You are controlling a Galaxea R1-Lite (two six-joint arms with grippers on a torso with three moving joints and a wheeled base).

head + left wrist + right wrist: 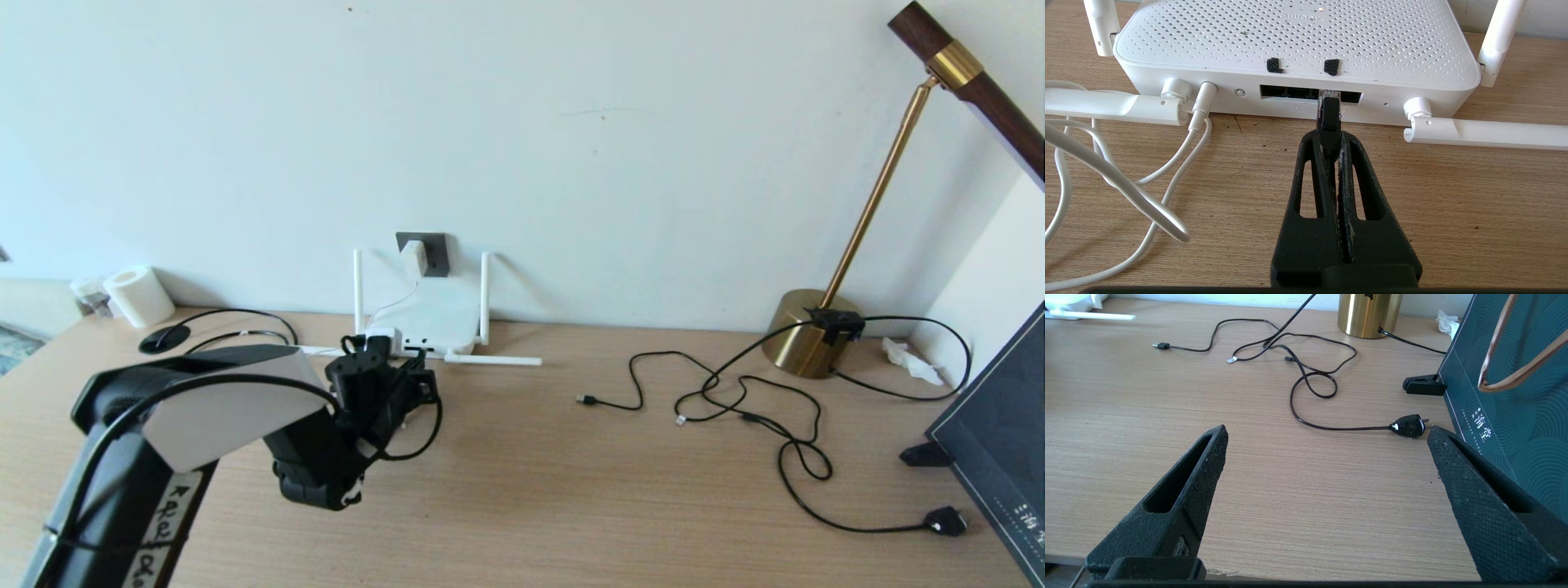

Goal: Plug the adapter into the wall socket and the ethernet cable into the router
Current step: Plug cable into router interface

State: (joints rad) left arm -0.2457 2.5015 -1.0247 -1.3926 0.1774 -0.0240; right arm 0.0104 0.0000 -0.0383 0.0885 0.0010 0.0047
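The left gripper (1332,134), low over the wooden tabletop (1453,204), has its jaws clenched on the black-booted ethernet cable (1329,114), its plug at the flat white four-antenna router (1298,36)'s port row; a skewed push could jam it or shove the router back. Beyond, the small white adapter (414,256) sits in the dark grey wall socket (437,251). The right gripper (1327,457) idles, jaws released.

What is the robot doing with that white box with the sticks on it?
The left gripper is pinching the ethernet cable and holding its plug at the dark ports on the router. The adapter already sits in the wall socket behind it. The right gripper hangs open over the desk, holding nothing.
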